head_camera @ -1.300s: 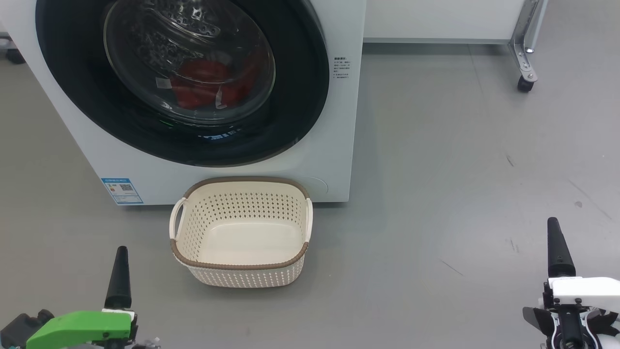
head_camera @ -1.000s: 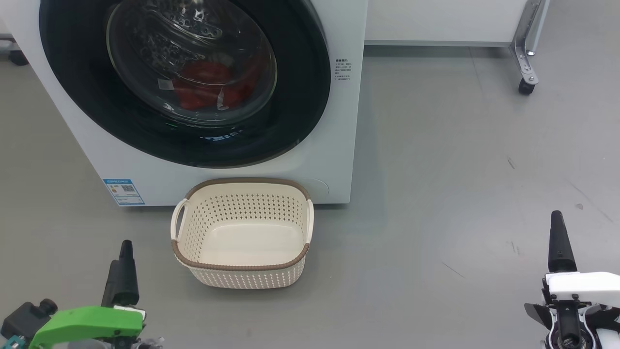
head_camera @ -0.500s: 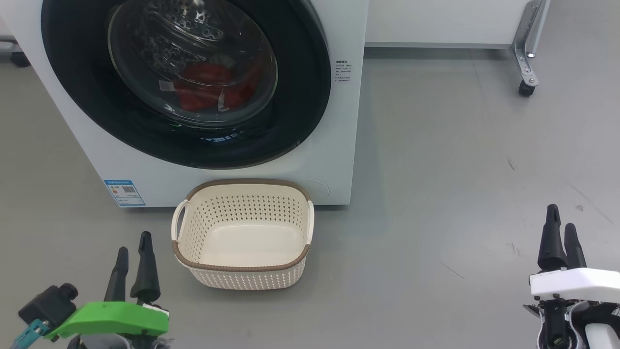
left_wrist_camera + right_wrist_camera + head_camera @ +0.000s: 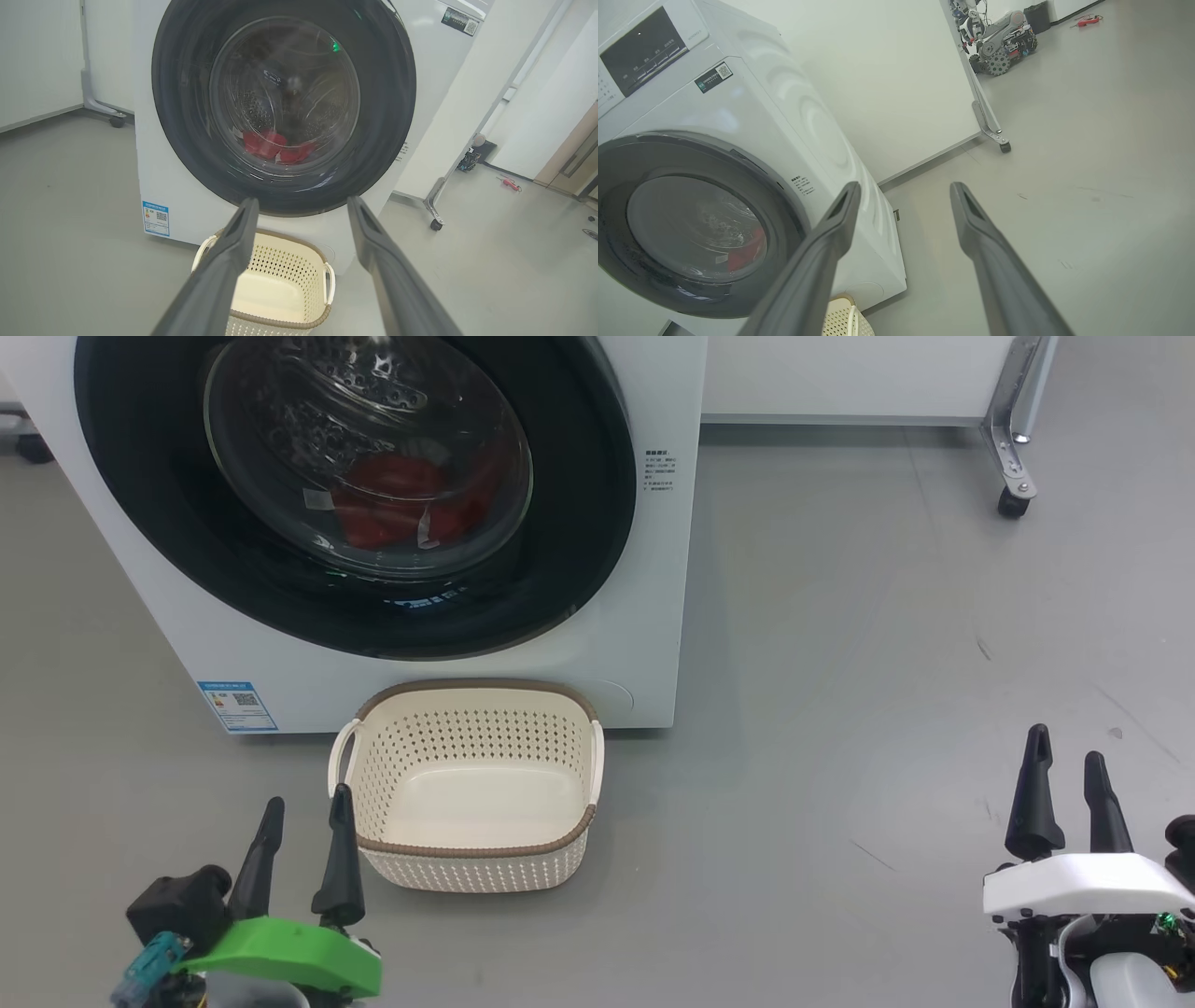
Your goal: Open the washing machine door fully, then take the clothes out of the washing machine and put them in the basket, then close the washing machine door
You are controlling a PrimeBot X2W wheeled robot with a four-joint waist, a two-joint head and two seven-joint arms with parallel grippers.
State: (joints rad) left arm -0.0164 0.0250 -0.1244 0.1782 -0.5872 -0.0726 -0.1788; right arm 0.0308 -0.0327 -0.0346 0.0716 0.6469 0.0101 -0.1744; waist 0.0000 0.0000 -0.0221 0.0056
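The white washing machine (image 4: 653,569) (image 4: 149,163) (image 4: 752,116) stands at the top left, its black-rimmed round door (image 4: 579,523) (image 4: 387,102) (image 4: 626,154) shut. Red clothes (image 4: 392,509) (image 4: 268,144) (image 4: 745,252) lie in the drum behind the glass. The empty cream basket (image 4: 467,859) (image 4: 280,322) (image 4: 840,322) sits on the floor right in front of the machine. My left gripper (image 4: 306,803) (image 4: 302,200) hovers open at the basket's left corner, holding nothing. My right gripper (image 4: 1064,742) (image 4: 905,185) is open and empty, far right over bare floor.
Grey floor (image 4: 887,663) stretches to the right of the machine. A white panel on a metal leg with a caster (image 4: 1013,499) (image 4: 1004,147) stands at the back right. In the right wrist view a wheeled robot (image 4: 999,42) sits far off.
Both grippers have turned so that both fingers of each now show apart. The left has shifted right and up toward the basket; the right has moved slightly left and up.
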